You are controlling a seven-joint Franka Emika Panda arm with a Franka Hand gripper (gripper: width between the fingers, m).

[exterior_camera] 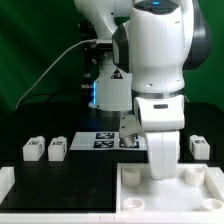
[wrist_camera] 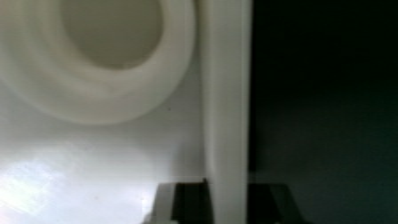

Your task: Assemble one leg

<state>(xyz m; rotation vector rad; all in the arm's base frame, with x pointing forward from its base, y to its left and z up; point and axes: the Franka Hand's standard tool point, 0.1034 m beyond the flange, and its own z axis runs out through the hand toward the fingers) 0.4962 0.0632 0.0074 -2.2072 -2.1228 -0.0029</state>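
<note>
three legs (exterior_camera: 57, 149) on table (exterior_camera: 80, 170), arm (exterior_camera: 160, 60) over white tray (exterior_camera: 205, 195) (close, blurred)

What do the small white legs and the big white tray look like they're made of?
Legs: likely matte white moulded plastic, chunky and blocky, with black-and-white tags printed or stuck on. Tray: apparently the same white plastic, smooth with a soft sheen in the wrist view; its rounded edges suggest moulding.

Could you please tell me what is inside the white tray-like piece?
Round white hollow cups stand inside the tray-like piece, and the arm hangs over it. What lies beneath the arm's end is covered.
</note>
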